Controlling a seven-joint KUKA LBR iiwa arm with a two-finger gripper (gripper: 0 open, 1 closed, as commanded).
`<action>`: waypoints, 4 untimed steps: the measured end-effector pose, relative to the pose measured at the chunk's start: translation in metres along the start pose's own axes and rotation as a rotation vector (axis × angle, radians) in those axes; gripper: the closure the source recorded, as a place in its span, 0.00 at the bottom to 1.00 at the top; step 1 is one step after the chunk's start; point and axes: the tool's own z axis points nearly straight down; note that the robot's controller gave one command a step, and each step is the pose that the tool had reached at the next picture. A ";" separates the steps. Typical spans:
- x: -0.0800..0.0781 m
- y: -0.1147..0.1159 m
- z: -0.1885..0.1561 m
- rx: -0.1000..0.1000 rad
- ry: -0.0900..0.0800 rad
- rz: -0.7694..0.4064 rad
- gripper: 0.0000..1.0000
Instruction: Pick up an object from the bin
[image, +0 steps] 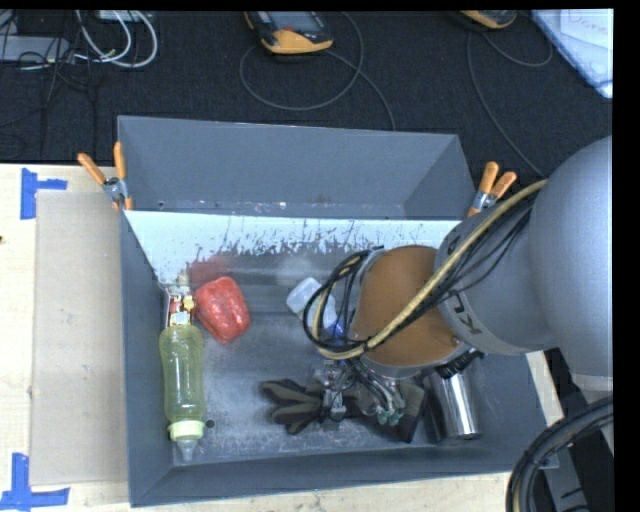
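Observation:
My gripper (341, 393) is low in the front middle of the bin, under the orange wrist cover. It sits on the right end of a dark brown glove-like thing (293, 401) that lies flat on the bin floor, spread out to the left. A shiny metal can (458, 405) lies just to the gripper's right, near the front right corner. A small black piece (404, 427) pokes out below the gripper. Behind the gripper, a pale white and blue thing (303, 296) shows partly beside the cables.
A red pepper-shaped toy (222, 308) lies at the left, towards the back. A yellow-green plastic bottle (183, 380) lies along the left wall with its cap towards the front. The arm and its cables cover the right half of the bin.

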 end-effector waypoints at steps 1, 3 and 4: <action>-0.003 0.002 -0.001 0.000 -0.001 -0.006 1.00; 0.000 0.001 -0.018 0.000 0.008 -0.006 1.00; 0.000 0.001 -0.049 0.000 0.009 -0.006 1.00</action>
